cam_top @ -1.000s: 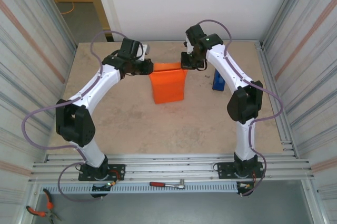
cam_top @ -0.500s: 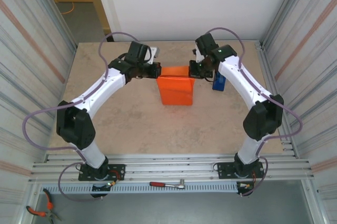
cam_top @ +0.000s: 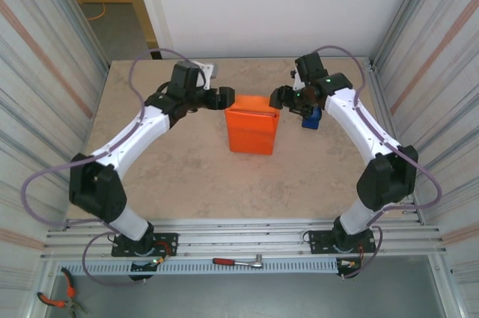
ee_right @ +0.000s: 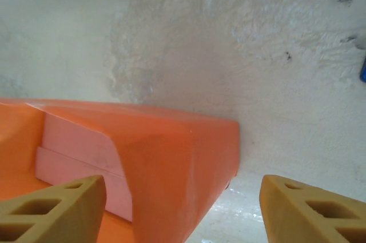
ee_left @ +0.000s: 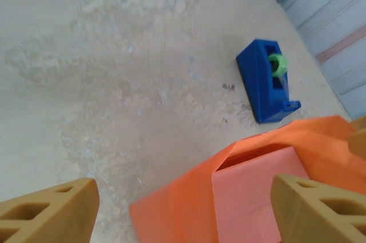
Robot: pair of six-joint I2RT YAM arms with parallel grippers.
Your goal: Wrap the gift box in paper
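The orange paper (cam_top: pixel 253 131) lies folded over the gift box in the middle of the table. In the left wrist view the pale pink gift box (ee_left: pixel 251 197) shows at an open side of the paper (ee_left: pixel 177 208). The right wrist view shows the gift box (ee_right: pixel 74 151) under a paper flap (ee_right: pixel 171 157). My left gripper (cam_top: pixel 224 97) hovers at the parcel's far left corner, open and holding nothing (ee_left: pixel 184 197). At the far right corner my right gripper (cam_top: pixel 284 97) is also open, apart from the paper (ee_right: pixel 183 188).
A blue tape dispenser (cam_top: pixel 310 117) stands just right of the parcel, under my right wrist, and appears again as the dispenser (ee_left: pixel 266 80). Corrugated walls close in both sides. A wrench (cam_top: pixel 238 262) and pliers (cam_top: pixel 56 299) lie beyond the near rail.
Both grippers have opened and let go of the paper's top edge. The sheet, carried right while hanging, now lies draped over the box. Both grippers have drawn slightly apart.
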